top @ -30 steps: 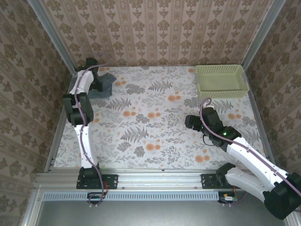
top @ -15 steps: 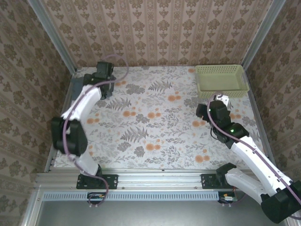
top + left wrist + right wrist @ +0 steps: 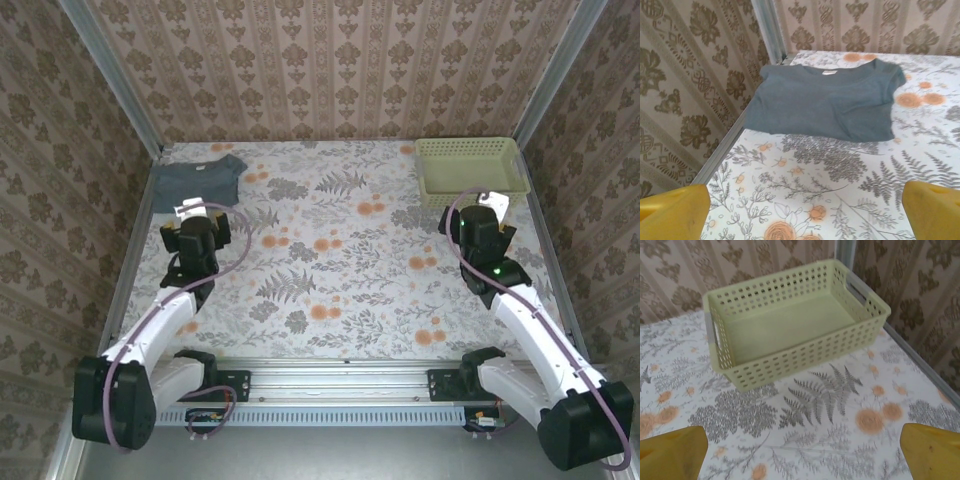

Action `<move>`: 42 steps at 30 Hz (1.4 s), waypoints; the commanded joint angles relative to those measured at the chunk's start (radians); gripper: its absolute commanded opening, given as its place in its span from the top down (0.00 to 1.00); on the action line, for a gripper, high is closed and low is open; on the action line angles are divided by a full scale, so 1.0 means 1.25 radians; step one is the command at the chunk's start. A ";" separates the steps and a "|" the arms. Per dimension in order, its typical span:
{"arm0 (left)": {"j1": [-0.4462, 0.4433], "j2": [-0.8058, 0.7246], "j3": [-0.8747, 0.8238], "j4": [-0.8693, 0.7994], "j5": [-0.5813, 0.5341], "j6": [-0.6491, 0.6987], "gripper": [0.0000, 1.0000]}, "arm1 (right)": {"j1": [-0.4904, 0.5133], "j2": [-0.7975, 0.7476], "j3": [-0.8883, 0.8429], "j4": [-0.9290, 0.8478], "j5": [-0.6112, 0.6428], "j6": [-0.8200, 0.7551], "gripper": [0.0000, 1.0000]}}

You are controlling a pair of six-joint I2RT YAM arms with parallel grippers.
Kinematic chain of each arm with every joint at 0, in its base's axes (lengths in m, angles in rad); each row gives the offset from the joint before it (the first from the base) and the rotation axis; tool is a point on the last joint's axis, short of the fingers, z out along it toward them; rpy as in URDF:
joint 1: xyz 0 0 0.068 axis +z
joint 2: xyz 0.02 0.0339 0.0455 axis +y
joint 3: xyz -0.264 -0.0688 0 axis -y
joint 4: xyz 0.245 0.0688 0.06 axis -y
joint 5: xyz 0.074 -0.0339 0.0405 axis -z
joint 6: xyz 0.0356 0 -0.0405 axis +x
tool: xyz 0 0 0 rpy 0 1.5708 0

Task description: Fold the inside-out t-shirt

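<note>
- The table (image 3: 330, 262) is covered with a cloth printed with grey ferns and orange flowers. Walls with patterned wallpaper stand around it.
- The inside-out t-shirt (image 3: 827, 102) lies flat in the far left corner of the table. Its fabric is soft, matte and slate blue-grey, and a small pale label sits at the neck, toward the far edge.
- The left gripper (image 3: 801, 215) hovers on the near side of the shirt, apart from it, yellow fingers spread wide, holding nothing.
- The right gripper (image 3: 802, 455) is spread wide too and empty.
- A rectangular, pale green basket (image 3: 795, 360) of perforated plastic stands in the far right corner.
</note>
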 commanded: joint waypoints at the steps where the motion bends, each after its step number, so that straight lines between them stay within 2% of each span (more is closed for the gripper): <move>1: 0.029 0.064 -0.002 0.071 -0.023 -0.021 0.00 | -0.005 -0.034 -0.142 0.237 0.012 -0.115 0.00; 3: 0.045 0.118 -0.033 0.131 -0.013 -0.014 0.00 | -0.020 -0.030 -0.233 0.387 -0.029 -0.166 0.00; 5: 0.066 0.161 -0.086 0.247 0.068 0.025 0.00 | -0.052 0.013 -0.266 0.442 -0.097 -0.177 0.00; 7: 0.085 0.200 -0.130 0.367 0.139 0.060 0.00 | -0.066 0.079 -0.275 0.493 -0.111 -0.186 0.00; 11: 0.107 0.209 -0.148 0.428 0.194 0.084 0.00 | -0.072 0.216 -0.296 0.673 -0.132 -0.223 0.00; 13: 0.122 0.226 -0.161 0.479 0.258 0.118 0.00 | -0.076 0.256 -0.283 0.710 -0.156 -0.237 0.00; 14: 0.130 0.259 -0.172 0.535 0.301 0.129 0.00 | -0.080 0.280 -0.288 0.762 -0.165 -0.239 0.00; 17: 0.132 0.407 -0.184 0.725 0.333 0.160 0.00 | -0.128 0.349 -0.287 0.849 -0.277 -0.206 0.00; 19: 0.139 0.376 -0.156 0.610 0.343 0.141 0.00 | -0.139 0.422 -0.287 0.910 -0.313 -0.203 0.00; 21: 0.142 0.393 -0.127 0.590 0.355 0.150 0.00 | -0.141 0.496 -0.296 1.001 -0.343 -0.216 0.00; 22: 0.144 0.387 -0.111 0.546 0.357 0.144 0.00 | -0.141 0.503 -0.296 1.015 -0.352 -0.219 0.00; 23: 0.149 0.387 -0.098 0.520 0.360 0.136 0.00 | -0.142 0.484 -0.285 0.956 -0.356 -0.219 0.00; 27: 0.161 0.390 -0.098 0.525 0.371 0.128 0.00 | -0.143 0.484 -0.223 0.840 -0.337 -0.207 0.00; 34: 0.161 0.390 -0.098 0.524 0.368 0.128 0.00 | -0.141 0.488 -0.215 0.834 -0.332 -0.209 0.00; 36: 0.153 0.390 -0.103 0.532 0.324 0.121 0.00 | -0.141 0.488 -0.217 0.838 -0.331 -0.211 0.00; 38: 0.138 0.392 -0.116 0.562 0.230 0.103 0.00 | -0.138 0.488 -0.217 0.837 -0.328 -0.212 0.00; 42: 0.139 0.390 -0.116 0.560 0.231 0.102 0.00 | -0.137 0.488 -0.215 0.834 -0.327 -0.214 0.00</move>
